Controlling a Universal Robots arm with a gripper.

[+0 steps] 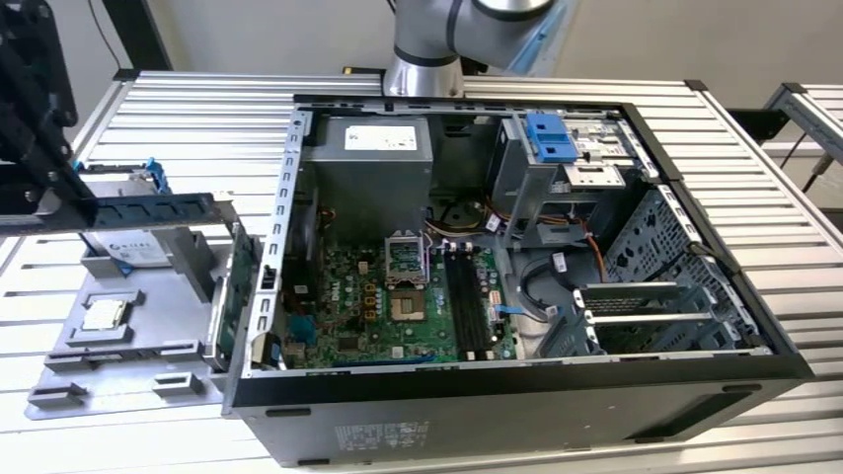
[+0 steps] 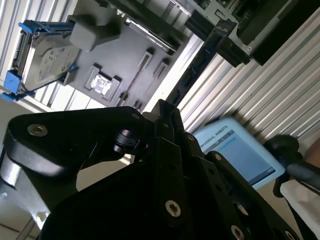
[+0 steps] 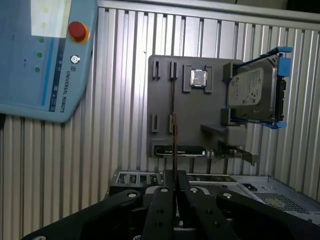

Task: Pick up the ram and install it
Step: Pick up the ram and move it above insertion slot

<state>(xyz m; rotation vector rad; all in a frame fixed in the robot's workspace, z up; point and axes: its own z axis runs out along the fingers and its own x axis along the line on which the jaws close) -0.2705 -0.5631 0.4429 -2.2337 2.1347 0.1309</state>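
**Exterior view:** An open case (image 1: pixel 527 395) lies on its side on a slatted tabletop (image 1: pixel 185 109), with its motherboard (image 1: pixel 382 306) facing up. Outside the case, at the exterior view's left, the gripper (image 1: pixel 77 205) is clamped on one end of the ram (image 1: pixel 152 209). The ram juts out level toward the case, above a grey tray (image 1: pixel 145 326). It is clear of the tray and well apart from the motherboard. A hard drive (image 1: pixel 132 247) and a small silver chip (image 1: pixel 103 314) sit on the tray. The arm (image 1: pixel 428 44) rises from the far side of the case.

**Second wrist view:** The black gripper (image 2: pixel 165 109) pinches the ram (image 2: pixel 200 60), a dark strip running away from it toward the case (image 2: pixel 260 30). Beyond the gripper lie the tray (image 2: pixel 125 55), the hard drive (image 2: pixel 45 60) in its blue rails, and the chip (image 2: pixel 102 82). A pale blue pendant (image 2: pixel 235 150) rests on the tabletop beside the case.

**First wrist view:** The ram (image 3: pixel 174 130) appears edge-on as a thin dark line, gripped at its near end by the closed gripper (image 3: pixel 175 176). It crosses in front of the tray (image 3: pixel 195 115). On the tray, the chip (image 3: pixel 199 78) sits in its holder and the hard drive (image 3: pixel 252 95) stands at one edge. The pendant (image 3: pixel 45 60) lies on the slats to one side, and a corner of the case (image 3: pixel 240 182) lies just past the gripper.
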